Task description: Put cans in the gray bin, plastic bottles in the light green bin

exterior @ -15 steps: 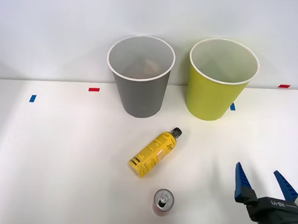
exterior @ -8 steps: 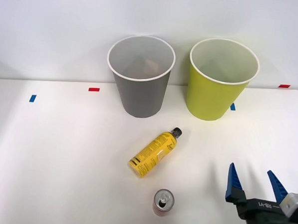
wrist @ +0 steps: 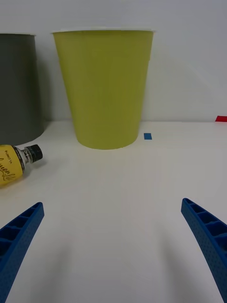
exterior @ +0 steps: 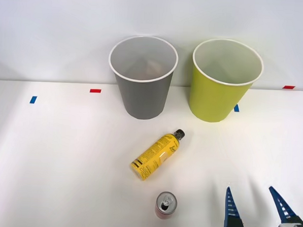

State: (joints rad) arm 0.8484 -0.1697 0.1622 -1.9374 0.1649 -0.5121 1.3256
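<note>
The right gripper [exterior: 256,206] (fingers spread wide, empty) hovers near the table's [exterior: 63,154] front edge, beside the upright red can [exterior: 166,204].

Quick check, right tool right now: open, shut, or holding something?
Right tool: open, holding nothing; nothing between its fingers, above bare table.

two bins at the table's [exterior: 47,154] back edge: gray bin [exterior: 142,95] left, light green bin [exterior: 218,94] right. plastic bottle [exterior: 155,155] lying mid-table before them, cap toward the bins. can [exterior: 166,205] upright near the front edge.
</note>
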